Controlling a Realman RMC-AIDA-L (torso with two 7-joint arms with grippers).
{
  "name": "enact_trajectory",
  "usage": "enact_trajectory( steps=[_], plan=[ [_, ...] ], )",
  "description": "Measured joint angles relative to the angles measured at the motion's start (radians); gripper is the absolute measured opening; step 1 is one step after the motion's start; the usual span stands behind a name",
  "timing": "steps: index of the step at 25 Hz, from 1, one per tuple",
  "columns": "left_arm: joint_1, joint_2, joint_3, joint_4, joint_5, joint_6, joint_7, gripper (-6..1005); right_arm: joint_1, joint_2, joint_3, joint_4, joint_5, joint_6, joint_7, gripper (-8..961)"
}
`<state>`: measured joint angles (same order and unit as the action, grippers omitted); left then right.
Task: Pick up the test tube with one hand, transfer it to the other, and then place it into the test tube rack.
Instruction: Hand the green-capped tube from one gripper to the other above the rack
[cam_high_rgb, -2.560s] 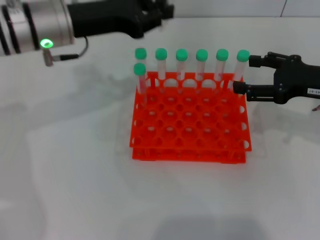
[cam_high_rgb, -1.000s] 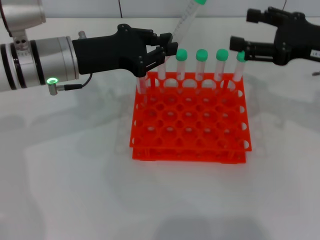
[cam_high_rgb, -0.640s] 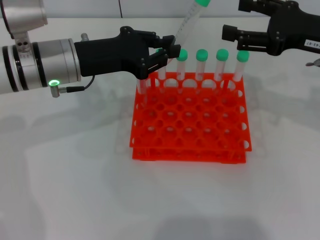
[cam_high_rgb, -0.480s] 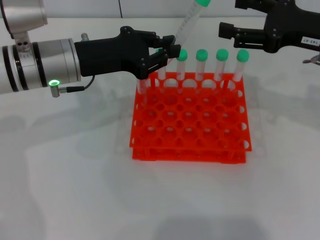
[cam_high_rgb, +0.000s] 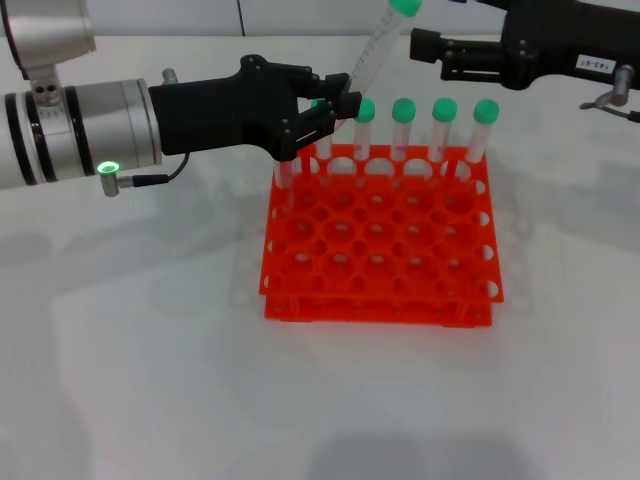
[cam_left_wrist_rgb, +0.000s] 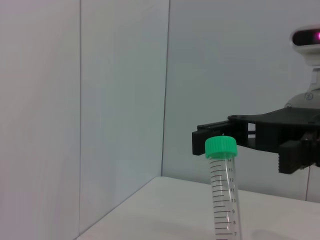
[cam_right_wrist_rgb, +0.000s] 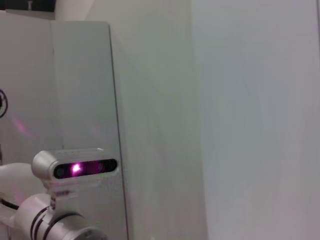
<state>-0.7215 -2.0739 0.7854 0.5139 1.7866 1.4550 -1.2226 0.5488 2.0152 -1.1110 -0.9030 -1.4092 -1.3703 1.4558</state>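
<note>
We have the test tube up out of the rack now, pinched low on its clear body by the left gripper, which is clamped tight on it. The tube leans, green cap high and tipped toward the right side, above the back row.

And look at the right gripper: over the last couple of seconds it has climbed from beside the rack's right edge and slid in across the top, and its fingers, spread apart, now sit just beside the cap. From the left wrist camera we see the cap directly in front of those dark fingers, very near, though we cannot tell whether anything is touching yet.

So we judge the handover is about to happen: the lift is done, the receiving hand is lined up near the top of the tube, and nothing has closed on it yet. Six more tubes stand in the rack, one of them in the second row at the left.
</note>
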Motion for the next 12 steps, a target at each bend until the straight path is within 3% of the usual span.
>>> enact_trajectory(
  steps=[12],
  plan=[
    [0.001, 0.000, 0.000, 0.000, -0.001, 0.001, 0.000, 206, 0.057, 0.004, -0.030, 0.056, 0.012, 0.002, -0.007, 833]
  ],
)
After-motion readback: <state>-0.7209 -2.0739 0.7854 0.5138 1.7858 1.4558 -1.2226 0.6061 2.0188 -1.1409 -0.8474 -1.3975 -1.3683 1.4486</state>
